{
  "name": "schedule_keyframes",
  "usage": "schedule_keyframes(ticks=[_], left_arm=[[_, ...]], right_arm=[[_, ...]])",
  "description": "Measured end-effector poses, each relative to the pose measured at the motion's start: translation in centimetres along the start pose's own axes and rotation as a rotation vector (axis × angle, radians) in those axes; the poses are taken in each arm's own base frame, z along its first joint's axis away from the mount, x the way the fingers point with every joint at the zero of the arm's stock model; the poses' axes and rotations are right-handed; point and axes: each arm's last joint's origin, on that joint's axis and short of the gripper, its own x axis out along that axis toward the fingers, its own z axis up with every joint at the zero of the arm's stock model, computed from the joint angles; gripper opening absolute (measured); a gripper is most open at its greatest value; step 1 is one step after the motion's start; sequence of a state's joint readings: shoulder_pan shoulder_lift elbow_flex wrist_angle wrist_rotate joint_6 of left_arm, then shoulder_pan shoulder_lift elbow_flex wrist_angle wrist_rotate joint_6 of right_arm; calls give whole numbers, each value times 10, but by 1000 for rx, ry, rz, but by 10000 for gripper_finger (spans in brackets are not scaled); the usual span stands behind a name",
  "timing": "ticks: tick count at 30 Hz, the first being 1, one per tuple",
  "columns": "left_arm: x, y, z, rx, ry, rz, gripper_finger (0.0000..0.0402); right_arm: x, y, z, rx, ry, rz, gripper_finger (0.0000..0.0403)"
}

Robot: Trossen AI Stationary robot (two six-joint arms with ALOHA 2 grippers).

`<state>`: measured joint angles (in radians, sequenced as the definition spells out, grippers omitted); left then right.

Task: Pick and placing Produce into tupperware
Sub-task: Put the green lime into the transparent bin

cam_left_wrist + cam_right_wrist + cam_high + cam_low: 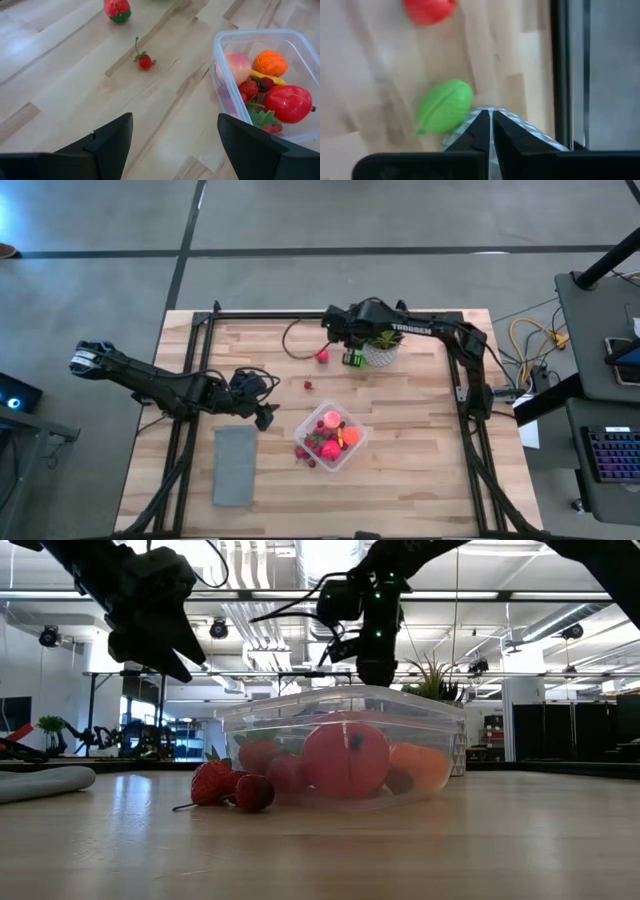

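Left gripper: spread wide, empty, beside the tupperware.
Right gripper: pinched together, near the table's far edge.

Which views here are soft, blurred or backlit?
Right wrist view: blurred throughout, with the bright green leaf-shaped piece smeared. Low view: backlit by ceiling lights, both arms in silhouette. Left wrist view: sharp on the clear plastic box. High view: evenly lit.

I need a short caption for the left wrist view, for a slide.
Open left gripper above the table, facing a loose strawberry beside the part-filled tupperware.
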<state>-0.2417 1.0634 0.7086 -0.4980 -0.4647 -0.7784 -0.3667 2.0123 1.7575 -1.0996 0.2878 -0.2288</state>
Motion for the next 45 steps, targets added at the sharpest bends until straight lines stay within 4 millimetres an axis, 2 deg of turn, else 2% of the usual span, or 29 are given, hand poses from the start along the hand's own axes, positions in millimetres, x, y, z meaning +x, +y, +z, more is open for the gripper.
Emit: schedule_keyframes(ticks=[4, 7, 10, 15, 20, 23, 33, 45], left_arm=[[0, 0, 0, -1, -12, 9, 276], [0, 0, 1, -2, -13, 9, 276], [0, -1, 1, -8, -21, 1, 276], [0, -1, 2, -10, -23, -1, 276], [0, -1, 2, -10, -23, -1, 276], [0, -1, 2, -10, -22, -1, 276], [0, -1, 2, -9, -22, -1, 276], [0, -1, 2, -9, -21, -2, 276]], right_arm=[[7, 13, 6, -79, 6, 8, 9], [25, 22, 10, -116, 51, 13, 9], [44, 23, 15, -122, 116, -103, 9], [45, 8, 28, -65, 99, -156, 9], [60, -9, 27, 58, 198, 24, 9], [69, -10, 27, 75, 255, 43, 9], [76, 1, 28, 19, 269, 99, 9], [84, 18, 18, -109, 342, 200, 9]])
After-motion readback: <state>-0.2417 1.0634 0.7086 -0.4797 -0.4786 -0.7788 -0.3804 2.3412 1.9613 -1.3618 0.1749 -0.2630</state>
